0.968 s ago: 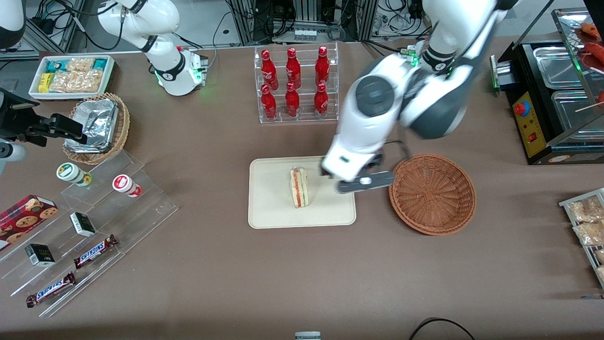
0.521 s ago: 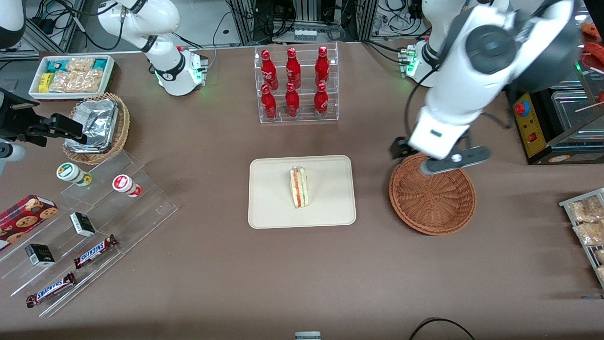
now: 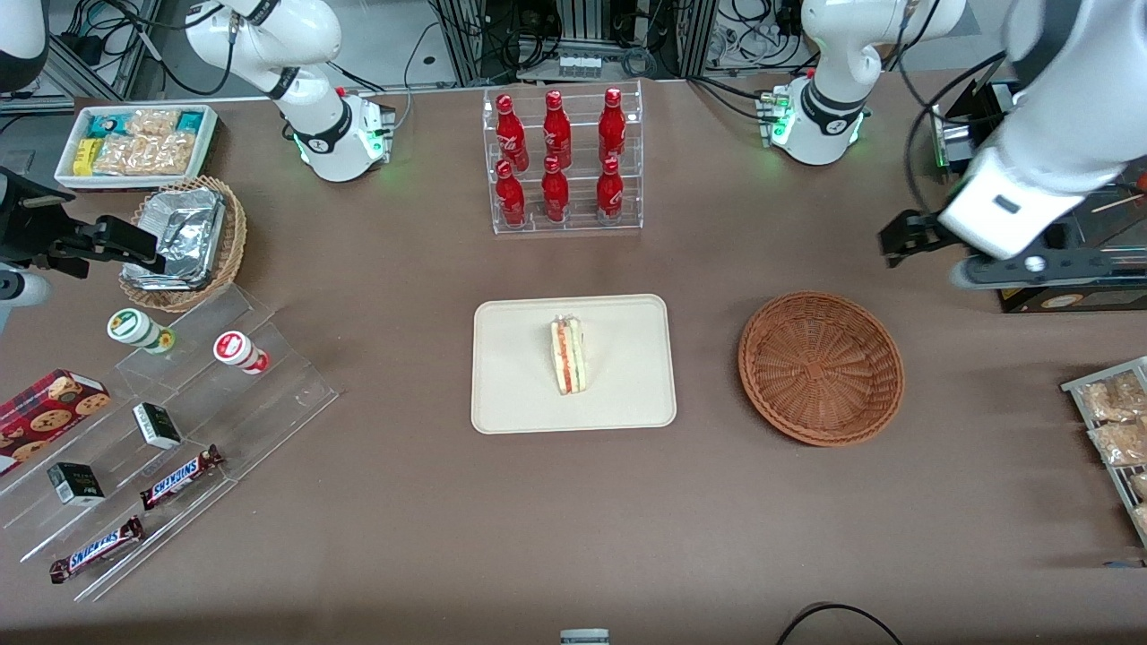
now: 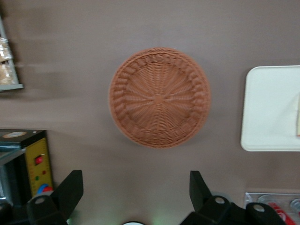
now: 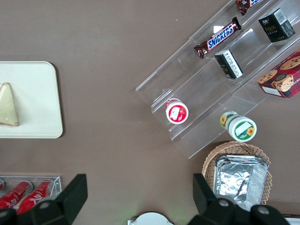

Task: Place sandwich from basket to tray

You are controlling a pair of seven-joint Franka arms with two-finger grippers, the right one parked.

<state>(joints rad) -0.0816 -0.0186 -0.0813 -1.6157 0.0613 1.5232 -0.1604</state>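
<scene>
The sandwich (image 3: pixel 567 356) stands on its edge in the middle of the cream tray (image 3: pixel 520 399), filling layers facing up. It also shows in the right wrist view (image 5: pixel 8 105) on the tray (image 5: pixel 35 93). The reddish-brown basket (image 3: pixel 821 367) sits empty beside the tray, toward the working arm's end. In the left wrist view the basket (image 4: pixel 159 96) is empty, with the tray's corner (image 4: pixel 269 112) beside it. My left gripper (image 3: pixel 1030 265) hovers high, farther from the front camera than the basket, next to the black machine. The gripper (image 4: pixel 135 180) is open and empty.
A clear rack of red bottles (image 3: pixel 560 161) stands farther back than the tray. A black machine with steel pans (image 3: pixel 1048 206) is at the working arm's end, with a snack rack (image 3: pixel 1111 430) nearer the camera. An acrylic stand (image 3: pixel 179 421), foil basket (image 3: pixel 184 242) and white bin (image 3: pixel 134 143) lie toward the parked arm's end.
My left gripper has swung from the tray's edge, over the basket, out to the black machine, rising as it went. The sandwich stays on the tray.
</scene>
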